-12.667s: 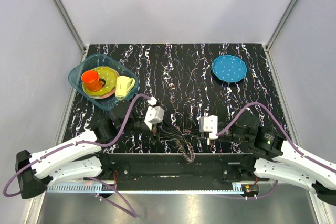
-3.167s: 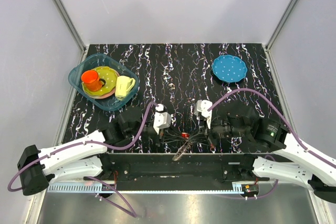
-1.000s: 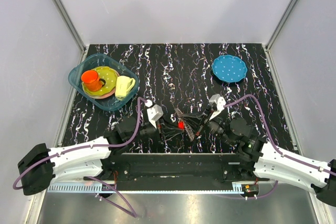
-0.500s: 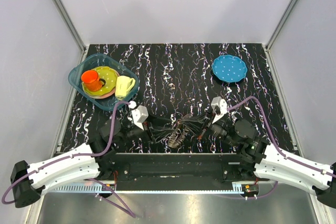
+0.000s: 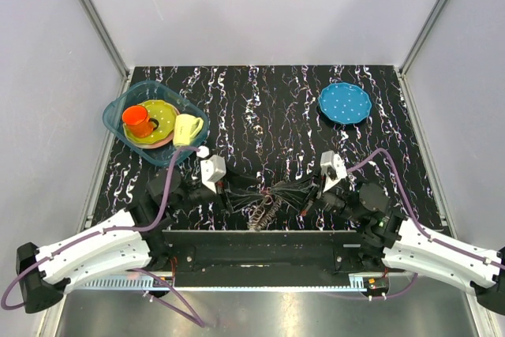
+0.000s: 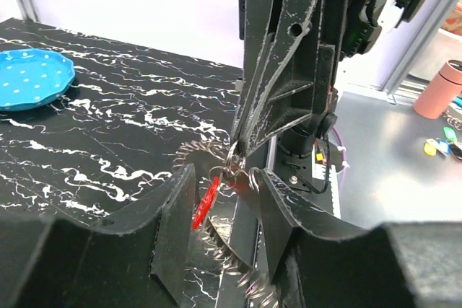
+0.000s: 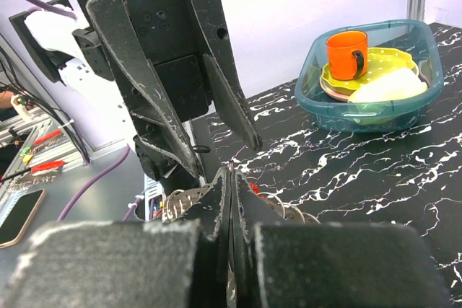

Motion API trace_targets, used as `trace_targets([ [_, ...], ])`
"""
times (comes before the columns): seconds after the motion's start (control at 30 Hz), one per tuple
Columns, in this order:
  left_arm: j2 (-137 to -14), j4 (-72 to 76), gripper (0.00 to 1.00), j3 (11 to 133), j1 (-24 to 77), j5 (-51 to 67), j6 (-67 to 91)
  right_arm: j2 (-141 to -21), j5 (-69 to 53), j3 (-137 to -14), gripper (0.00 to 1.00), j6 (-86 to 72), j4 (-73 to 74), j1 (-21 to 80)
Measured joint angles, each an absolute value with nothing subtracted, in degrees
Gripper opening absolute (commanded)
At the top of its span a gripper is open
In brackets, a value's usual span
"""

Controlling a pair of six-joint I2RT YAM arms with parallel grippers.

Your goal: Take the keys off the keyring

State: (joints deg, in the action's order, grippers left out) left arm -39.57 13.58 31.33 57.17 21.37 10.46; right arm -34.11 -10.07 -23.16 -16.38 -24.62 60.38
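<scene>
Near the front edge of the black marbled worktop [image 5: 268, 108] the two arms are facing each other, with the keyring [image 6: 193, 158] hanging between them. The right claw [image 6: 237, 151] is pinching the keyring from the side, its jaws pressed fully together on the thin metal. From that arm's own camera the two fingers are showing almost no gap. The left claw [image 6: 222, 178] is standing partly spread and is gripping nothing. Its two fingers are sitting on either side of the hanging bundle, and whether either finger is touching the metal cannot be told. A small red key [image 6: 205, 205] is dangling below the pinch point, between the left fingers and nearer the one on the left of that view. The keyring's bristly, toothed rim is curving out behind and below the red key. In the overhead view the bundle is drooping toward the front edge of the worktop, midway between the two wrists. Far back on the right a blue dotted plate [image 5: 344, 102] is lying flat, well apart from the arms. At back left a clear blue tub [image 5: 110, 112] is holding an orange cup [image 5: 138, 121], a yellow plate [image 5: 162, 112] and a cream cup [image 5: 187, 129].
</scene>
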Motion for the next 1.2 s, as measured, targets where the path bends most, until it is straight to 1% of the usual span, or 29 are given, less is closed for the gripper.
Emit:
trace_targets([
  [0.27, -42.4, 10.6, 0.43, 35.2, 55.1, 28.7, 10.1, -33.8, -11.7, -23.2, 0.0, -14.5, -24.6, 60.4],
  [0.47, -45.7, 11.4, 0.43, 35.7, 50.8, 34.0, 12.3, -35.7, -13.3, -23.2, 0.0, -10.3, -24.1, 60.4],
  [0.6, -46.2, 12.2, 0.37, 35.7, 49.4, 36.1, 13.2, -37.4, -14.7, -23.2, 0.0, -8.3, -23.7, 60.3],
  [0.9, -46.2, 13.4, 0.36, 35.7, 47.1, 42.0, 15.3, -36.7, -16.0, -23.2, 0.0, -7.0, -23.7, 60.2],
  [1.2, -48.2, 13.4, 0.3, 35.7, 47.0, 45.5, 15.7, -36.6, -16.2, -23.2, 0.0, -7.0, -24.2, 60.0],
])
